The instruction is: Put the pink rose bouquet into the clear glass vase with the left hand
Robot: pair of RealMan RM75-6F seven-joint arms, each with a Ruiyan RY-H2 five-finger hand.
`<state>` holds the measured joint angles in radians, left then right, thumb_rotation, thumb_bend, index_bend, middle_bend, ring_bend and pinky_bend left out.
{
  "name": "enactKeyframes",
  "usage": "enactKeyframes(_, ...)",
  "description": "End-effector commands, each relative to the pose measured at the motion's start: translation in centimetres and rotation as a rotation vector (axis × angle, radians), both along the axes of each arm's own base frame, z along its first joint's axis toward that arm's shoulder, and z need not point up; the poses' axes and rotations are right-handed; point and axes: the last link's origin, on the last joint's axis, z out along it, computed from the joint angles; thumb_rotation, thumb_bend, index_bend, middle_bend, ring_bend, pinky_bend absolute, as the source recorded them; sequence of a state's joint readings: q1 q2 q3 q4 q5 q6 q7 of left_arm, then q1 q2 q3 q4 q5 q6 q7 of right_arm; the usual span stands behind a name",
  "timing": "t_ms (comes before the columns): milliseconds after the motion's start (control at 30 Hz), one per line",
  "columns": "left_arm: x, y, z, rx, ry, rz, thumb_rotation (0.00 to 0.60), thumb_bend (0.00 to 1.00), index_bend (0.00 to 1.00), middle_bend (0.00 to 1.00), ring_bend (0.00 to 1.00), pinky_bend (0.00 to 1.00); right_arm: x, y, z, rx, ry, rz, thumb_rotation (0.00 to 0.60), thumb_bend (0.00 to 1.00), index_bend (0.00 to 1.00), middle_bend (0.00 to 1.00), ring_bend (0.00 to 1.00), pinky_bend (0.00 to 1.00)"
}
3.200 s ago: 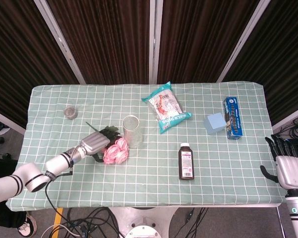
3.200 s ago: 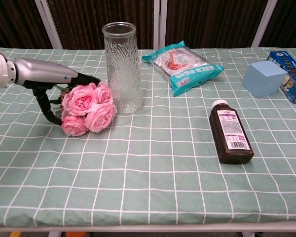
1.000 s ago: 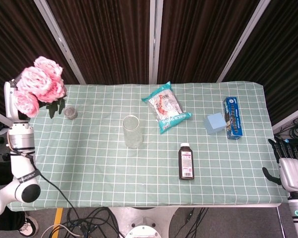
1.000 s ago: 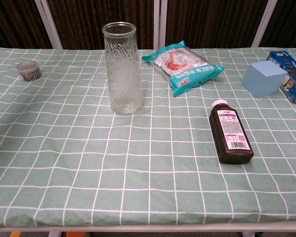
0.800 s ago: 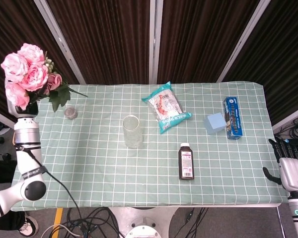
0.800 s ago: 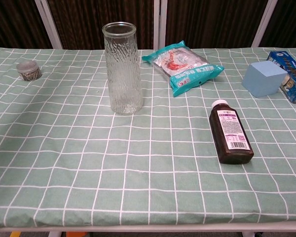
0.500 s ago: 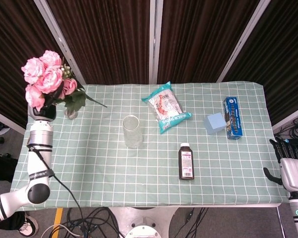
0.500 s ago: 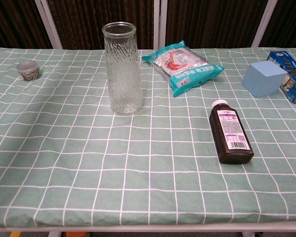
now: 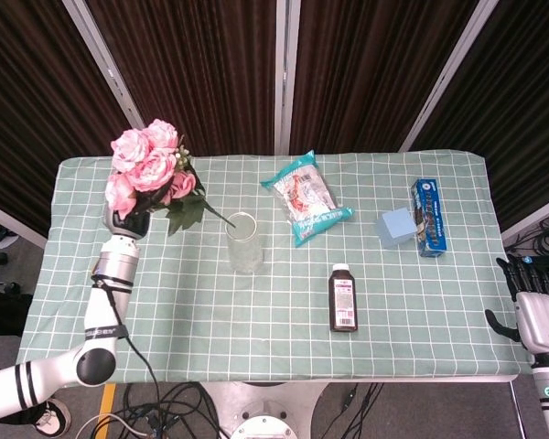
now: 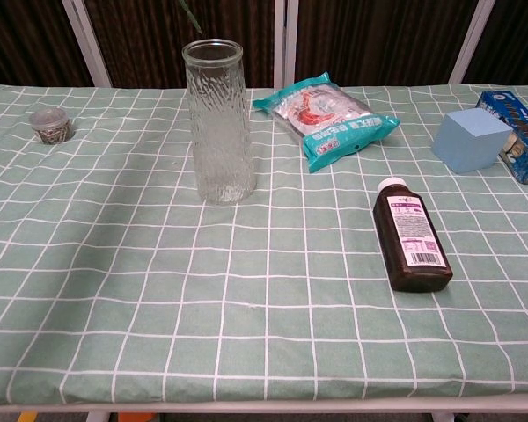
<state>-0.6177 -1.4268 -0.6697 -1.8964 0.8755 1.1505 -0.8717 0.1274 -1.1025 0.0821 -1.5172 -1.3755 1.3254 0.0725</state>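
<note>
The pink rose bouquet (image 9: 146, 166) is up in the air over the table's left part, blooms up, leaves below. My left hand (image 9: 128, 222) grips it from underneath and is partly hidden by the flowers. The thin green stem (image 9: 221, 219) slants right, its tip close above the left rim of the clear glass vase (image 9: 244, 242). In the chest view the ribbed vase (image 10: 218, 123) stands upright and empty, and only the stem tip (image 10: 187, 14) shows at the top edge. My right hand (image 9: 535, 311) hangs off the table's right front corner, fingers apart, holding nothing.
A brown medicine bottle (image 9: 343, 297) lies right of the vase. A teal snack bag (image 9: 306, 197) lies behind it. A blue cube (image 9: 396, 226) and a blue box (image 9: 428, 216) sit at the right. A small lidded jar (image 10: 51, 125) stands far left.
The left arm has swung the bouquet right and lower, from the table's left edge toward the vase. The stem tip now reaches the vase rim. The right hand has stayed put.
</note>
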Motion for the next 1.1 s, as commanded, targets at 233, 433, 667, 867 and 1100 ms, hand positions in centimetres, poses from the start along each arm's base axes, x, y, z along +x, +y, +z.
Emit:
enactKeyframes(233,0.3,1.2,-2.9,-0.016,0.106,0.0,0.6,0.31,0.48,0.48,0.4,0.46,-0.7,-0.1,-0.1,0.006,-0.01,-0.02,0.6,0.23,0.0,0.0,0.0,0.0)
enactKeyframes(433,-0.1,0.7,-5.0,-0.015,0.199,-0.017,0.6,0.31,0.47,0.47,0.4,0.46,-1.1,-0.1,0.1,-0.002,-0.018,-0.022,0.6,0.23,0.0,0.0,0.0,0.0)
enactKeyframes(667,-0.4,-0.6,-7.4,-0.027,0.311,-0.088,0.6,0.31,0.42,0.42,0.34,0.41,-1.3,0.0,0.0,0.001,-0.02,-0.026,0.6,0.23,0.0,0.0,0.0,0.0)
enactKeyframes(867,-0.3,-1.4,-8.5,-0.074,0.381,-0.223,0.6,0.21,0.1,0.11,0.06,0.18,-1.2,-0.1,0.0,0.002,-0.019,-0.024,0.6,0.23,0.0,0.0,0.0,0.0)
enactKeyframes(1100,-1.2,-1.0,-8.3,-0.106,0.373,-0.256,0.6,0.11,0.01,0.0,0.0,0.08,-1.3,0.0,0.1,0.0,-0.016,-0.026,0.6,0.23,0.0,0.0,0.0,0.0)
